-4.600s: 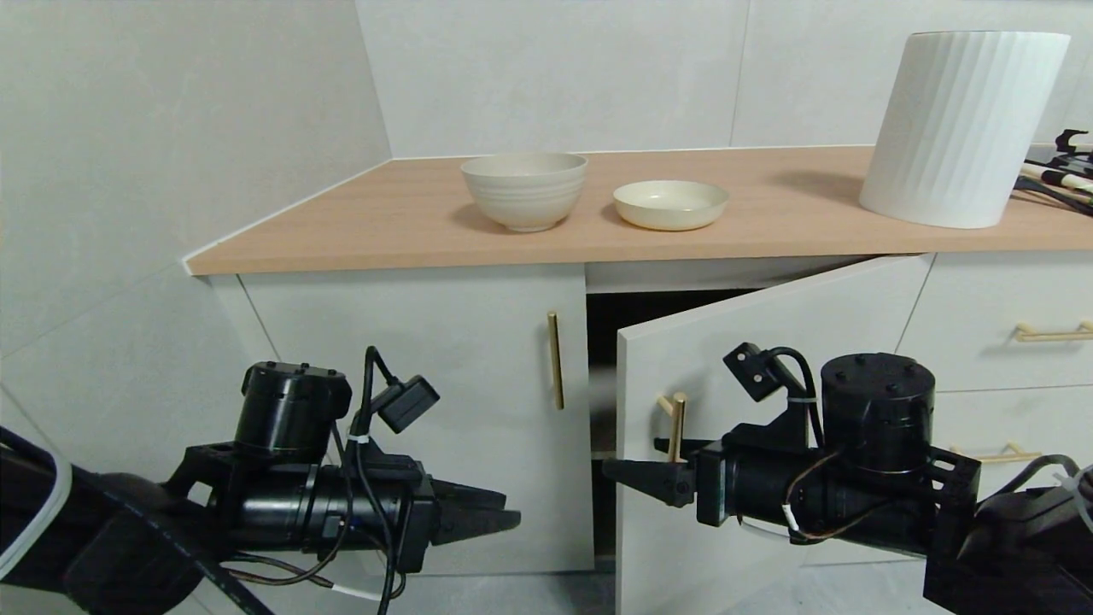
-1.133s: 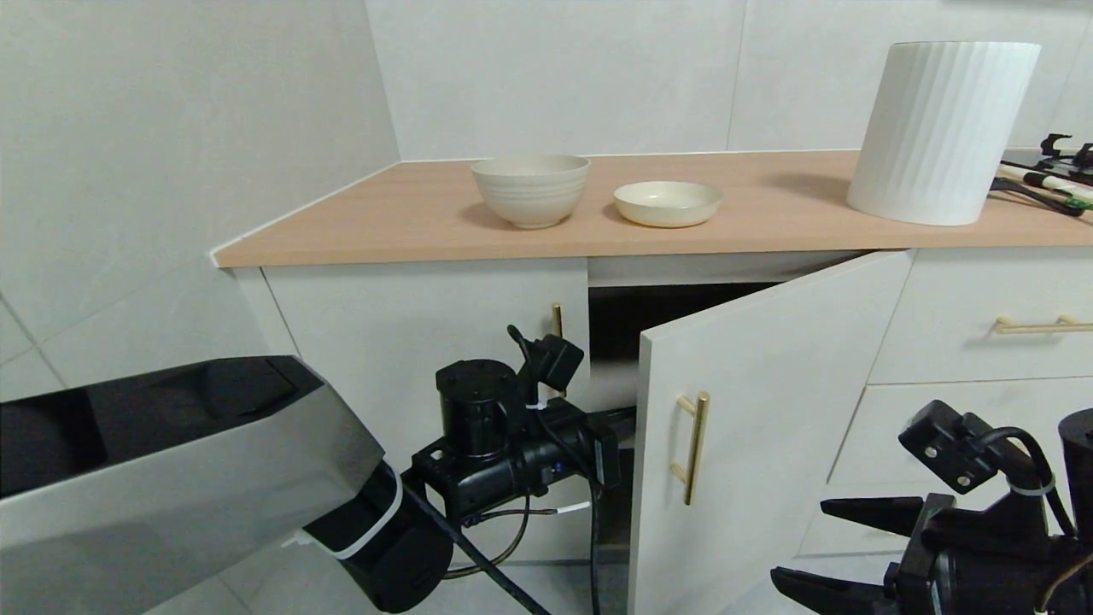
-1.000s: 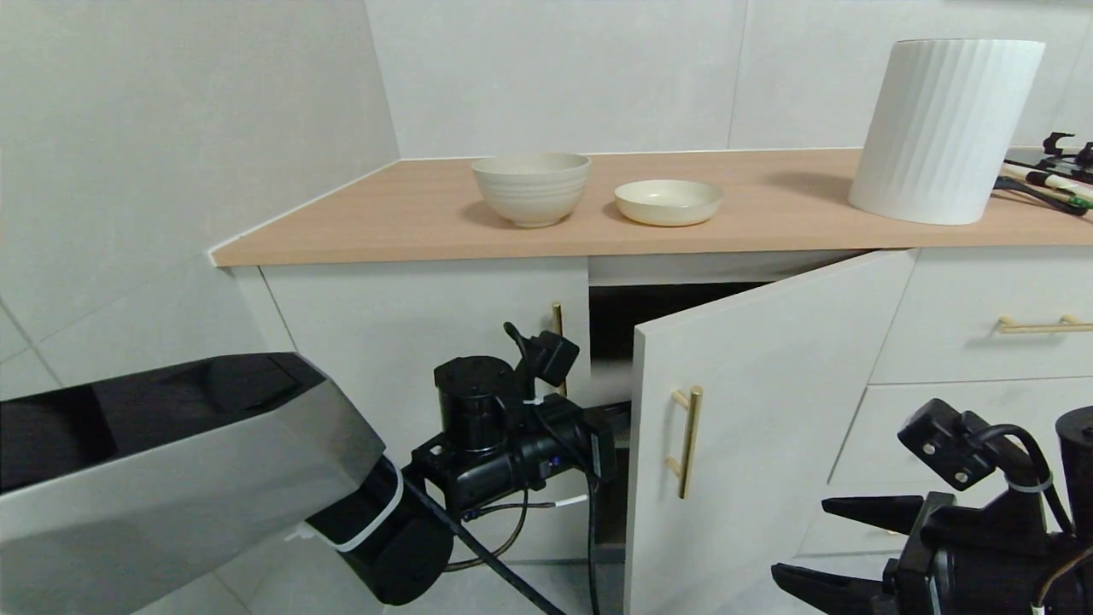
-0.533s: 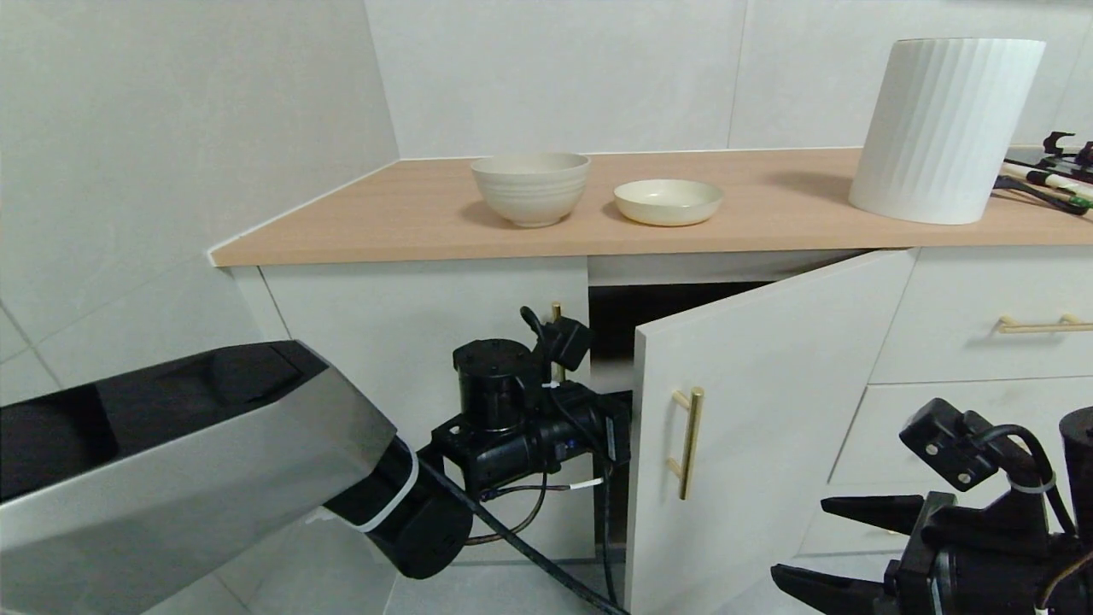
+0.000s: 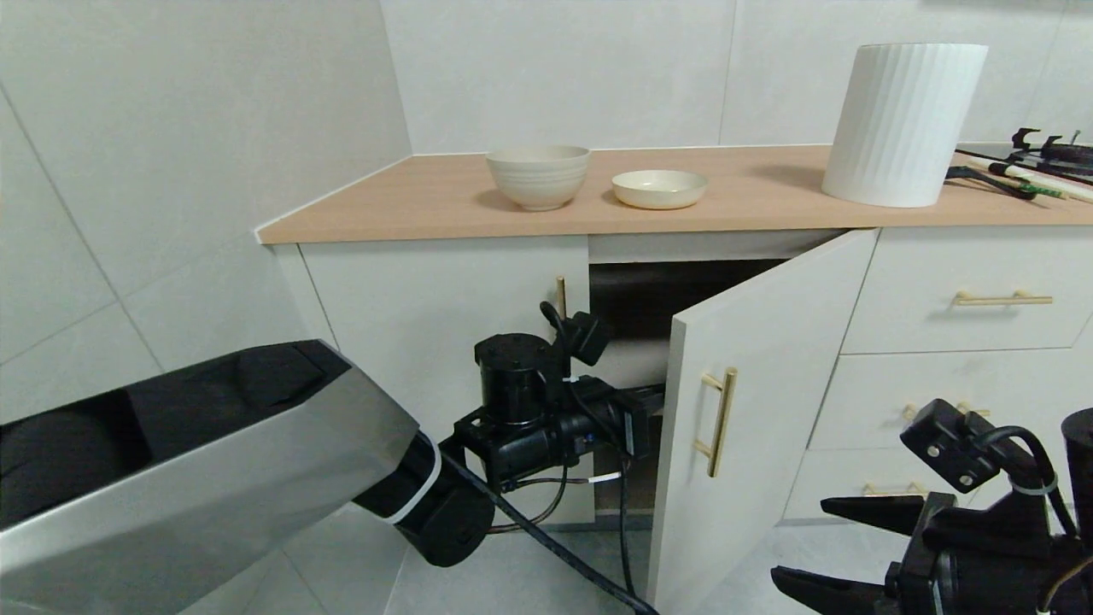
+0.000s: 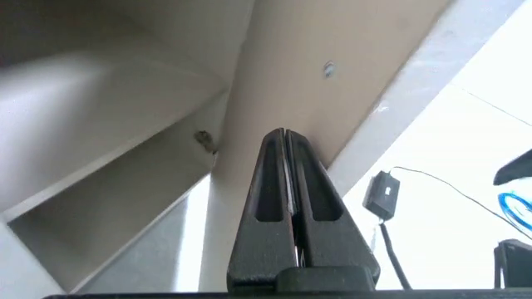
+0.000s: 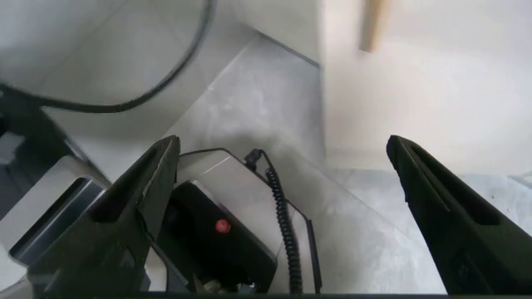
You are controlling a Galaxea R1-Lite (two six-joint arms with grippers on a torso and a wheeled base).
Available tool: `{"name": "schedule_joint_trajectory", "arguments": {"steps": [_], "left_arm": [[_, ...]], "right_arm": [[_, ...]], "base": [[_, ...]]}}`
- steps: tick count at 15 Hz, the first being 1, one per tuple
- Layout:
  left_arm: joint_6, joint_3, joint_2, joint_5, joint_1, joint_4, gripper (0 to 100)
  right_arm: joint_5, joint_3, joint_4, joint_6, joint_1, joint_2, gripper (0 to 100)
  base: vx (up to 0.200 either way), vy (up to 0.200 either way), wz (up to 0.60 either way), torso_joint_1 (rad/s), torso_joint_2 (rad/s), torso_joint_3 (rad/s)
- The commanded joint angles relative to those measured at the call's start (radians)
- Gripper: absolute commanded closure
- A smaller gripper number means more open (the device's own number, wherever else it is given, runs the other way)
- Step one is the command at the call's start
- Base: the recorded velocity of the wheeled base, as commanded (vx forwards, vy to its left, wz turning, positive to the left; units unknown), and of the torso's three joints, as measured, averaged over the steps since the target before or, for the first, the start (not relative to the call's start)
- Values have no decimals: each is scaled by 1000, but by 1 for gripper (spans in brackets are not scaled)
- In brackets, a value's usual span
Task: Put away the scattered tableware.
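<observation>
A ribbed cream bowl (image 5: 538, 175) and a shallow cream dish (image 5: 659, 188) stand side by side on the wooden countertop (image 5: 410, 213). Below them a white cabinet door (image 5: 768, 359) with a gold handle (image 5: 720, 423) hangs partly open over a dark interior. My left gripper (image 5: 656, 401) reaches into the gap behind that door's edge. In the left wrist view the left gripper (image 6: 284, 158) is shut, with its tip at the door's inner face (image 6: 349, 75). My right gripper (image 5: 824, 542) hangs open and empty low at the right, above the floor (image 7: 274, 91).
A tall white ribbed cylinder (image 5: 901, 124) stands on the counter's right part, with dark utensils (image 5: 1025, 162) beyond it. Drawers with gold handles (image 5: 1003, 299) lie right of the open door. The left cabinet door (image 5: 444, 325) is closed. Tiled walls close the left side.
The right gripper has left the door handle and moved away to the right. The left arm has moved into the gap behind the door, which stands wider. The head camera has shifted.
</observation>
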Motion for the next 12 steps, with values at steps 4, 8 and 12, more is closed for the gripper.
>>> {"name": "schedule_joint_trajectory", "arguments": {"steps": [4, 8, 12], "left_arm": [[0, -74, 33, 2, -15, 57, 100], [0, -111, 45, 5, -23, 78, 100], [0, -150, 71, 24, -23, 77, 100]], "right_arm": [[0, 0, 0, 0, 1, 4, 0], [0, 0, 0, 0, 1, 4, 0], [2, 2, 0, 0, 3, 0, 0]], "base": [[0, 0, 0, 0, 0, 0], [-150, 0, 0, 4, 2, 1], [0, 0, 0, 0, 0, 0]]}}
